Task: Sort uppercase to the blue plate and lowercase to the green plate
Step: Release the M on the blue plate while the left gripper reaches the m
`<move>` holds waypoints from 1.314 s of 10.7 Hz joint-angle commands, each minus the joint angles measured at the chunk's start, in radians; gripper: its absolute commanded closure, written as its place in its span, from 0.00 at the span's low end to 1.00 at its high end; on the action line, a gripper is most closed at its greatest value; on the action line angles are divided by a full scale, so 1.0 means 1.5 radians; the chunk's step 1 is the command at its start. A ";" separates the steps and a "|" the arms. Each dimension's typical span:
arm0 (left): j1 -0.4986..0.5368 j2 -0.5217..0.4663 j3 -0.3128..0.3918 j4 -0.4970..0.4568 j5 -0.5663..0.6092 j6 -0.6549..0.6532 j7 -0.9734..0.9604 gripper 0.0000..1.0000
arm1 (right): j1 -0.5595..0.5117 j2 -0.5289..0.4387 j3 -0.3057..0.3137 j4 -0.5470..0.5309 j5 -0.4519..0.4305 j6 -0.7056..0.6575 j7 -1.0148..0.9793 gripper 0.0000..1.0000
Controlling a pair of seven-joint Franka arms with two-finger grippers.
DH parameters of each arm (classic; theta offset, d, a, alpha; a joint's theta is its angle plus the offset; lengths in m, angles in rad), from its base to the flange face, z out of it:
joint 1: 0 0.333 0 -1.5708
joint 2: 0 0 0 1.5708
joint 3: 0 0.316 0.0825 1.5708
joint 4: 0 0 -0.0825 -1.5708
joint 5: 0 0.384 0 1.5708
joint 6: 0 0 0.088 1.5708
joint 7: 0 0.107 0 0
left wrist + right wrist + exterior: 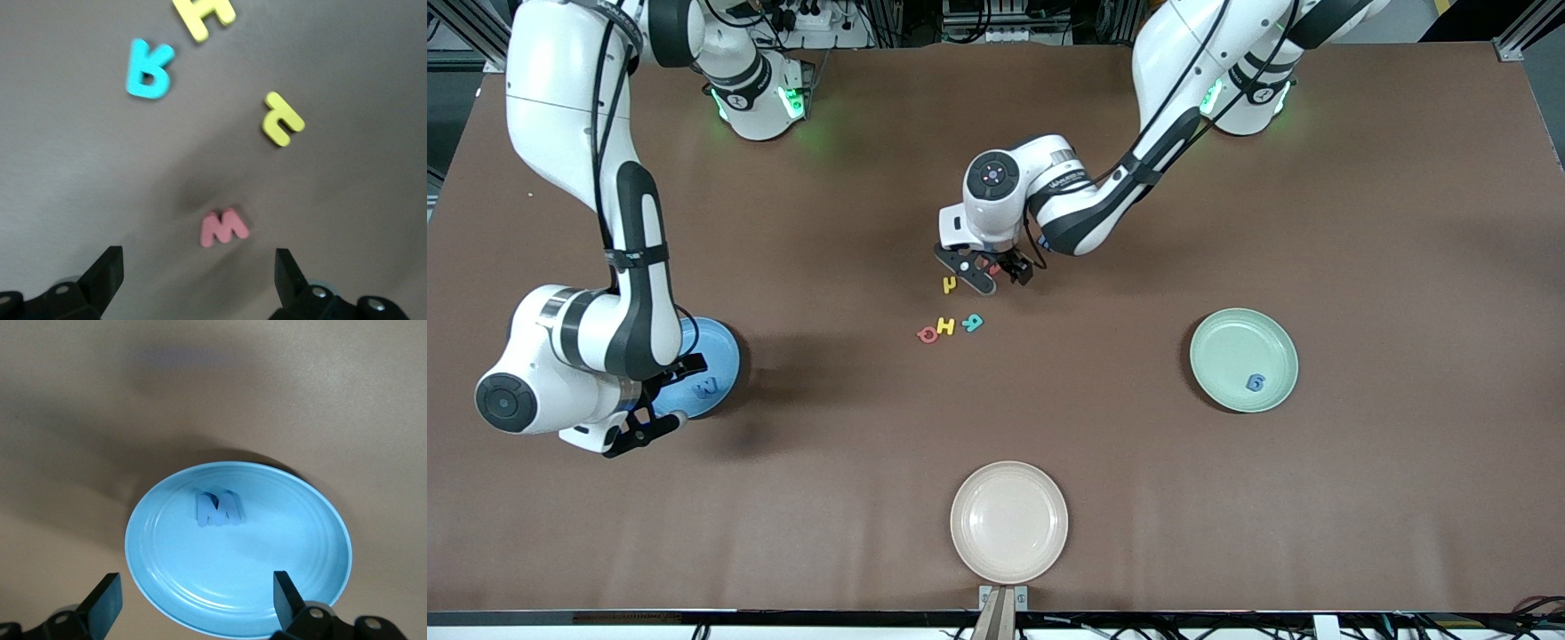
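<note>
Front view: the brown table is seen with three plates on it, then the letters. A beige plate lies nearest the camera and is no part of the sorting. The blue plate lies at the right arm's end of the table, half hidden by that arm; a blue M is seen lying in it. The green plate lies toward the left arm's end, with a blue g in it.

The right gripper is held over the blue plate's near edge, its fingers spread wide and nothing between them; the M looks to be released already.

The left gripper is held low over the cluster at mid-table, jaws wide apart and empty. A red w is framed between its fingers in the left wrist view, apart from both. Beside it lies a yellow n; nearer the camera lie a teal R, a yellow H and a red Q.

The step in hand is judged to be the pick of the w. The descent is best kept straight, the jaws centred on the letter, the n left undisturbed, and the closing delayed until the fingertips nearly meet the table, since such thin foam is easily missed.
</note>
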 commanded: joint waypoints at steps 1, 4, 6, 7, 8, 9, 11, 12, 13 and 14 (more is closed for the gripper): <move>-0.012 0.020 0.002 0.014 0.000 0.004 -0.048 0.01 | 0.003 -0.005 0.003 -0.005 0.010 0.002 -0.003 0.00; -0.013 0.026 0.003 0.014 0.000 0.005 -0.099 0.05 | 0.003 -0.003 0.006 -0.005 0.012 0.003 -0.003 0.00; -0.014 0.034 0.004 0.014 0.000 0.025 -0.124 0.09 | 0.018 -0.003 0.011 -0.004 0.014 0.002 0.009 0.00; -0.017 0.036 0.005 0.014 0.000 0.027 -0.138 0.10 | 0.029 -0.004 0.011 -0.004 0.015 0.001 0.038 0.00; -0.020 0.039 0.005 0.014 0.001 0.030 -0.146 0.11 | 0.045 -0.004 0.014 -0.004 0.016 0.001 0.066 0.00; -0.026 0.039 0.005 0.013 0.019 0.044 -0.165 0.13 | 0.054 -0.005 0.015 -0.004 0.017 -0.001 0.087 0.00; -0.028 0.045 0.005 0.013 0.091 0.051 -0.226 0.16 | 0.077 -0.005 0.016 -0.004 0.038 -0.005 0.120 0.00; -0.033 0.048 0.004 0.013 0.108 0.051 -0.247 0.17 | 0.091 -0.005 0.016 -0.004 0.042 -0.004 0.140 0.00; -0.035 0.051 0.004 0.013 0.119 0.051 -0.250 0.19 | 0.110 -0.006 0.016 -0.004 0.042 -0.003 0.163 0.00; -0.035 0.050 0.004 0.013 0.124 0.051 -0.250 0.20 | 0.121 -0.008 0.016 -0.004 0.042 0.001 0.154 0.00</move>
